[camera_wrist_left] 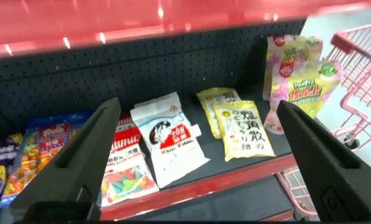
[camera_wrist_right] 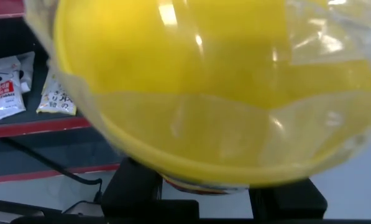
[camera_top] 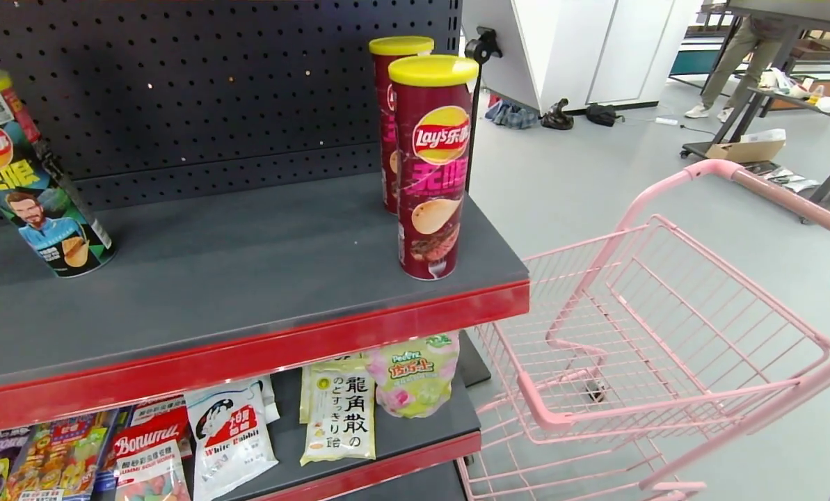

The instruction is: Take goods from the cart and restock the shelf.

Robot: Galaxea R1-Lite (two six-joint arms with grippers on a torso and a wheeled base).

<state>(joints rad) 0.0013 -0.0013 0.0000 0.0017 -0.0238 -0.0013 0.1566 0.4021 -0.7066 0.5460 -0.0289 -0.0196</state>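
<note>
Got the right hand (camera_wrist_right: 207, 202) clamped on a chip can (camera_wrist_right: 197, 81), one dark finger on each side of the body just under the lid. Looks like this: round bright-yellow lid under crinkled clear film, with a sliver of red-orange label below the rim. Can't tell any more of the print. Holding it out in front of the shelving, with the lower shelf (camera_wrist_right: 48, 126) behind it. Got the left hand (camera_wrist_left: 197, 107) wide open with nothing between the fingers, sitting in front of that lower shelf and below the red edge of the upper shelf (camera_wrist_left: 173, 22). Seeing snacks lying flat down there: a white bag (camera_wrist_left: 169, 137) with a red patch and a yellow packet (camera_wrist_left: 244, 130) just beside it. Also a pink-green pouch (camera_wrist_left: 297, 81) propped upright at the cart end. On the upper shelf, seeing a front maroon can (camera_top: 431, 174) upright near the edge at the cart-side end, yellow lid. Seeing a rear maroon can (camera_top: 387, 125) right behind it, same look; can't tell if touching. Also a green-black can (camera_top: 35, 181) with a yellow lid, upright at the far left by the pegboard (camera_top: 213, 83), well apart from the maroon pair. Seeing the pink wire cart (camera_top: 665, 306) on the floor just right of the shelving.
</note>
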